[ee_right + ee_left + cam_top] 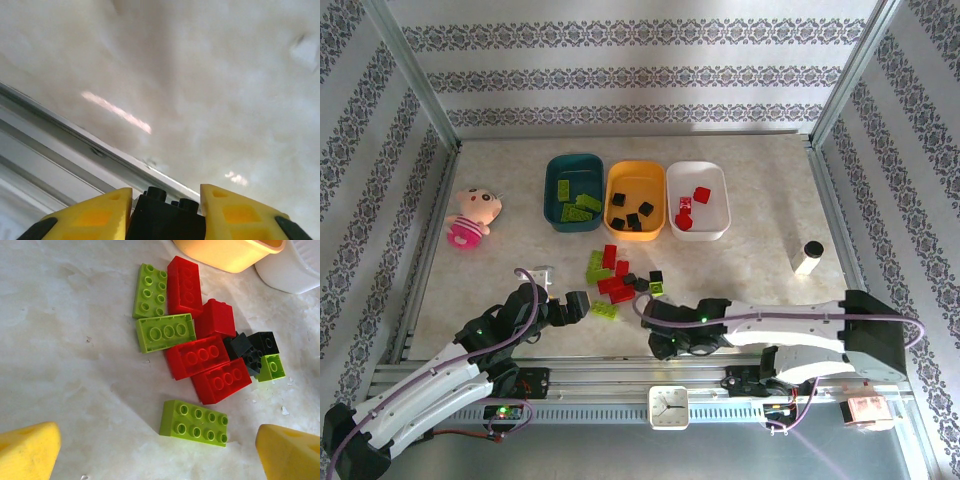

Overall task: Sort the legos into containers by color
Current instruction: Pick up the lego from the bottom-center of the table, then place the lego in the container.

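Near the desk's (750, 260) front rail (60, 120) at 6 o'clock, the right hand (166, 210) pinches a black lego (167, 222), with bare desk open ahead of it. At 7 o'clock the left hand (159, 455) hangs spread wide over the near edge of the loose legos (620, 278) at centre. The three containers (635, 165) sit edge to edge toward 12 o'clock.

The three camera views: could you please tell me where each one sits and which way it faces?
Top external: above, behind the arms, looking down at the marbled table; both arms show.
Left wrist: over the loose plastic brick pile, looking down; open left claw shows.
Right wrist: low, facing the metal table rail; right claw shut on a black studded brick.
Shared: top and left wrist both show that pile.
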You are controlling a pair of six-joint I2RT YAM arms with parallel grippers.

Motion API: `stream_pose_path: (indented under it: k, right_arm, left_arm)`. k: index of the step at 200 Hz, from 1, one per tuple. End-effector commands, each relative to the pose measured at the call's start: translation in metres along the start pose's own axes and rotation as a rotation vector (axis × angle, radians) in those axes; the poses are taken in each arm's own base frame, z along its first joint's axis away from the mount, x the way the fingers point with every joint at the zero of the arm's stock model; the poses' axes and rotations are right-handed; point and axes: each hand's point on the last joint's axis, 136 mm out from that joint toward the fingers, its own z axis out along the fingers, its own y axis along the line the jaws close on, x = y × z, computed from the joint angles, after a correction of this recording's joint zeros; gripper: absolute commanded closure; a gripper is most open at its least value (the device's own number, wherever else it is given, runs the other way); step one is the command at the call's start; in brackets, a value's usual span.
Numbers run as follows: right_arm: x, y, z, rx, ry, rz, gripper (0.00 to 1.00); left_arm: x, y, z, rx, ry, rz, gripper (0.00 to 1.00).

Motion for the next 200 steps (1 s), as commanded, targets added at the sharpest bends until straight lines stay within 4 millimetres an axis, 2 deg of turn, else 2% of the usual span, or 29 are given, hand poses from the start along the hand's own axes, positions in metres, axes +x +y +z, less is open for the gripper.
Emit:
stream_pose_path:
  k: [1,28,58,76,100,131,148,160,169,200]
  right_arm:
    - [-0.044,-0.004,-0.031,-0.009,-0.130,-0.029,0.75]
    - [-0.125,-0.021,-0.065,0.006,-0.352,-0.017,0.75]
    - [-0.216,-0.037,-0.074,0.004,-0.499,0.026,0.75]
    - [-0.260,-0.057,-0.060,0.090,-0.507,0.033,0.75]
    - [-0.305,-0.084,-0.022,0.109,-0.432,0.090,0.75]
    - [-0.336,-0.097,0.009,0.149,-0.375,0.085,0.72]
    - [-0.343,-0.101,0.016,0.164,-0.360,0.090,0.61]
    - [-0.346,-0.102,0.015,0.163,-0.365,0.094,0.49]
    - [-0.348,-0.101,0.012,0.158,-0.371,0.090,0.43]
    - [-0.337,-0.092,-0.009,0.115,-0.410,0.083,0.37]
  left_arm:
    - [-0.008,-0.004,-0.003,0.007,-0.031,-0.013,0.00]
    - [-0.009,-0.004,-0.004,0.003,-0.033,-0.018,0.00]
    - [-0.012,-0.007,-0.006,0.012,-0.035,-0.022,0.00]
    - [-0.012,-0.007,-0.007,0.008,-0.033,-0.021,0.00]
    - [-0.011,-0.008,-0.006,0.009,-0.030,-0.018,0.00]
    - [-0.011,-0.012,-0.006,0.018,-0.015,0.000,0.00]
    - [-0.010,-0.014,-0.004,0.021,-0.001,0.020,0.00]
    - [-0.009,-0.018,-0.002,0.026,0.020,0.045,0.00]
    - [-0.007,-0.020,0.001,0.027,0.047,0.065,0.00]
    - [0.010,-0.031,0.019,0.006,0.184,0.156,0.05]
